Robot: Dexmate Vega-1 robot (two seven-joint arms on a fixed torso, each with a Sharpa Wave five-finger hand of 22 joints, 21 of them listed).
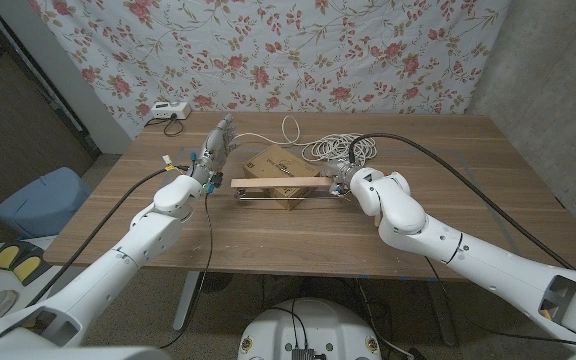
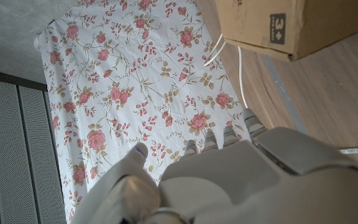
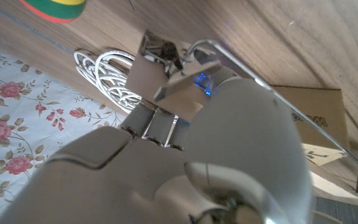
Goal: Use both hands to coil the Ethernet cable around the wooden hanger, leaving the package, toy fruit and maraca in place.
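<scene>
left hand point(image 1: 214, 150): raised at the left end of the hanger, fingers up and apart, holding nothing that I can see. Left wrist view agrees: fingers against the curtain, nothing between them.
right hand point(image 1: 353, 183): at the right end of the hanger. Right wrist view shows its fingers beside the hanger's metal wire; whether it actually grips, can't tell.
hanger point(image 1: 274, 183): wooden bar lying left-right across the near edge of the box, metal wire under it.
cable point(image 1: 338, 149): white loose coil on the table, far of the right hand, right of the box. None of it on the hanger, so winding not started by my read.
box point(image 1: 284, 166): cardboard package directly under and behind the hanger, touching it.
maraca point(image 3: 58, 9): striped round thing near the cable coil in right wrist view; too little visible to be sure it's the maraca.
risk 1: hanger rests on the box. Lifting or turning one end alone would likely drag or shove the box, which must stay put.
risk 2: pulling the coil as one bundle could tangle it, or sweep it into the striped thing nearby.
risk 3: with the left hand not holding, the bar could pivot or drop once the right end moves.
</scene>
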